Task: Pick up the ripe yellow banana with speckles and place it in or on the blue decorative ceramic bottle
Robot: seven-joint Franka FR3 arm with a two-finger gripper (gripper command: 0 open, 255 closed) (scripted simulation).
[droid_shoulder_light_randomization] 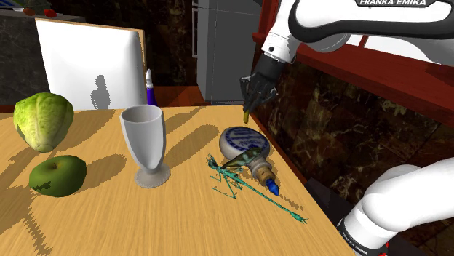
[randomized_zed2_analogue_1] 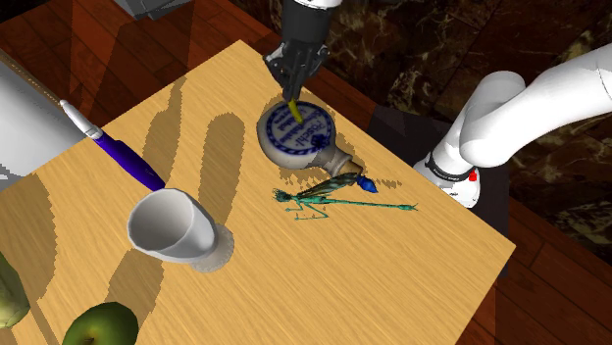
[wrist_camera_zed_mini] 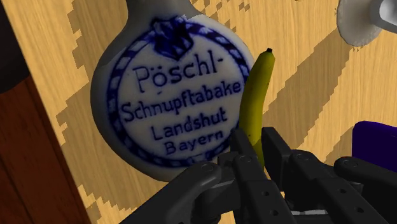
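Observation:
A small yellow banana [wrist_camera_zed_mini: 256, 95] hangs between the black fingers of my gripper [wrist_camera_zed_mini: 257, 151], which is shut on its upper end. Directly beneath lies a round, flat white-and-blue bottle [wrist_camera_zed_mini: 168, 105] with blue lettering, on its side on the wooden table. In the shoulder view the gripper [droid_shoulder_light_randomization: 249, 109] holds the banana tip [droid_shoulder_light_randomization: 247, 116] just above and behind the bottle [droid_shoulder_light_randomization: 242, 140]. From the second exterior view the banana [randomized_zed2_analogue_1: 293, 110] hovers over the bottle's [randomized_zed2_analogue_1: 294, 140] round face, and the gripper [randomized_zed2_analogue_1: 293, 90] is above it.
A teal dragonfly figure [droid_shoulder_light_randomization: 244, 183] lies by the bottle's neck. A white goblet [droid_shoulder_light_randomization: 145, 144], a green apple [droid_shoulder_light_randomization: 57, 174], a cabbage-like green [droid_shoulder_light_randomization: 44, 121] and a purple pen [randomized_zed2_analogue_1: 123, 159] stand farther along the table [randomized_zed2_analogue_1: 392, 284]. A white board [droid_shoulder_light_randomization: 87, 65] rises at the back.

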